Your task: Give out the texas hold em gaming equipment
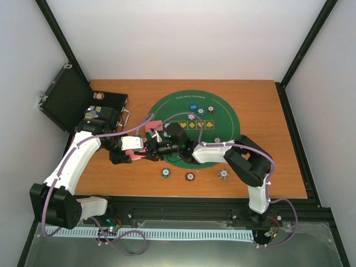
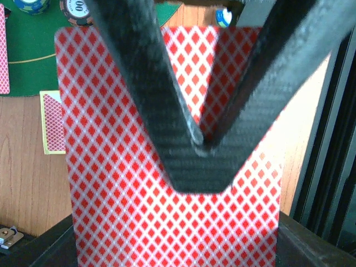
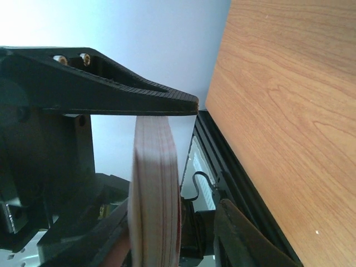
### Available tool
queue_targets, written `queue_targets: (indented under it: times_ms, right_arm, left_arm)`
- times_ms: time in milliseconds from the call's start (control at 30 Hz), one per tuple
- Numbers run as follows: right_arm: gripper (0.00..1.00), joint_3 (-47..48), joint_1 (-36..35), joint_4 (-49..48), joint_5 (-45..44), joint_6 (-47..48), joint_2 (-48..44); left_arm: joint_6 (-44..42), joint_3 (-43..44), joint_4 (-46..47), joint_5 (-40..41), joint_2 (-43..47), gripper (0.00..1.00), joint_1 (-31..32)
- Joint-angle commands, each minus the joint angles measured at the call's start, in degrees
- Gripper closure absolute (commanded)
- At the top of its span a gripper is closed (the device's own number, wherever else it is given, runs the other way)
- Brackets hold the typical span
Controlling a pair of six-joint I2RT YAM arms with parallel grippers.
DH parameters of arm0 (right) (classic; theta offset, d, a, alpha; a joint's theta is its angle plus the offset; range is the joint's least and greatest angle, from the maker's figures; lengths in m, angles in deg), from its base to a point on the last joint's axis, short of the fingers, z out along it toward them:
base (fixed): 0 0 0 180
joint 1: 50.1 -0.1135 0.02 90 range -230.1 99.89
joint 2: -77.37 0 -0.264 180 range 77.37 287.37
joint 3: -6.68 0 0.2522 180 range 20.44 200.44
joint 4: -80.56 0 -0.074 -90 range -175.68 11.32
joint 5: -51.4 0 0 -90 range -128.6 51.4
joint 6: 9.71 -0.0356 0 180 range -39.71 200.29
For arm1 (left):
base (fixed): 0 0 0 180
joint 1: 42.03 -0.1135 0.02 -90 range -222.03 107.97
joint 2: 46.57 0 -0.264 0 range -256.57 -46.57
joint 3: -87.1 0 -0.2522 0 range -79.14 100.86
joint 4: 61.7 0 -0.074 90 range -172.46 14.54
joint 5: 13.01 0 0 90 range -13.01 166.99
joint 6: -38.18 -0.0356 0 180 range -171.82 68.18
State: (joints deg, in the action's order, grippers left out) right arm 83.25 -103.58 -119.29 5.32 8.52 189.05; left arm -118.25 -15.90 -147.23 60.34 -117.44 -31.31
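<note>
**Both pincers meet at the deck, above the mat's near-left edge**

The right pincer (image 1: 159, 148) is closing on a deck of red-backed cards (image 3: 154, 189). The right wrist view shows the deck edge-on, with the upper finger (image 3: 139, 100) resting on its top edge. The left pincer (image 2: 201, 146) shows as a V against the red diamond back of the top card (image 2: 111, 211). I cannot tell whether its fingertips touch that card or whether it has hold of the deck.

Just beyond, another red-backed card (image 2: 54, 122) lies face down at the rim of the green mat (image 1: 222, 133). Further in on the mat sit a blue round button (image 1: 193, 107) and a few small chips near it. Three poker chips (image 1: 189, 177) lie in a row on the desk (image 1: 272, 144), just off the mat's near edge. At the desk's far-left corner the black case (image 1: 64, 100) stands open, with more chips inside.
</note>
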Motion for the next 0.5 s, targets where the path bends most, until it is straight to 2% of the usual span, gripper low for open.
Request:
queue_targets:
  times_ms: [0, 333, 467]
  right_arm:
    - [0.67, -2.1, 1.3, 6.5, -2.2, 2.4, -2.2]
    - [0.83, -2.2, 2.5, 11.5, -3.2, 4.5, -6.6]
    - [0.84, -2.3, 3.0, 14.1, -3.6, 6.1, -8.2]
  left_arm:
    - [-1.1, 1.8, 0.0, -1.2, 1.7, 0.93, 0.0]
    - [-1.3, 0.5, 1.0, -0.3, 2.0, 0.94, 0.0]
    - [-1.2, 0.5, 1.0, -0.1, 1.9, 0.93, 0.0]
